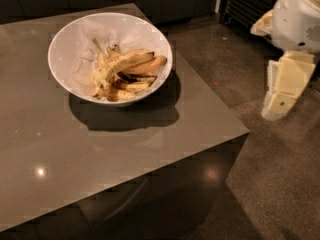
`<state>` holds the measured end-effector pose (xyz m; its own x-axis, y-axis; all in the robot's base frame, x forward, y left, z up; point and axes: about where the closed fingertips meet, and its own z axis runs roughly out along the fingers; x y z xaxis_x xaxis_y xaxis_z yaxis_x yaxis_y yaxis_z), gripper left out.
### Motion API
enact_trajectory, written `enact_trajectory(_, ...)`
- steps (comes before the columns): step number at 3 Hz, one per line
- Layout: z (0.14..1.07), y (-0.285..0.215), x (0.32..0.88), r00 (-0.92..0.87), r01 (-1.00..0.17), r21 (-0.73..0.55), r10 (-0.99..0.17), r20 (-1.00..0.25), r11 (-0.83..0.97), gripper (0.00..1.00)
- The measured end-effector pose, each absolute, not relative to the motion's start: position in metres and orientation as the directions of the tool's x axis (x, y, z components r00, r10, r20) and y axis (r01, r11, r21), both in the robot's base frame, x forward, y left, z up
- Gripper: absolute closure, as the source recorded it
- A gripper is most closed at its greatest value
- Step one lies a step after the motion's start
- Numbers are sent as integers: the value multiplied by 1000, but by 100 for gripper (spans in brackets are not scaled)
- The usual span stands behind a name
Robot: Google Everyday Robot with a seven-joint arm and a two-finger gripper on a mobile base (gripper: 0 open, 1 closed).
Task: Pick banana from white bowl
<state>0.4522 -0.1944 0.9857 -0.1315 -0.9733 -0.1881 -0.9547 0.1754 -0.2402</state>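
Observation:
The white bowl (70, 39) stands on the grey table at the back left, lined with crumpled white paper. Several bananas lie in it. The banana (120, 63), long, curved, pale yellow and freckled, lies on top of the pile. A smooth orange-yellow banana (149, 65) lies beside it, with smaller dark-blotched ones (131, 84) below. My gripper (280, 91) hangs at the far right, off the table and over the floor, well apart from the bowl and holding nothing.
The grey table (125, 144) has its right edge and front corner (246, 130) between the gripper and the bowl. Dark polished floor (280, 184) lies to the right. Dark cabinets and a black grille (250, 4) stand at the back.

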Motion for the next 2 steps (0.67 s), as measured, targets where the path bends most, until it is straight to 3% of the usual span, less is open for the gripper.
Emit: enact_trajectory(2,1009,-135,496,63,-967,-254,-991,-115,-32,0)
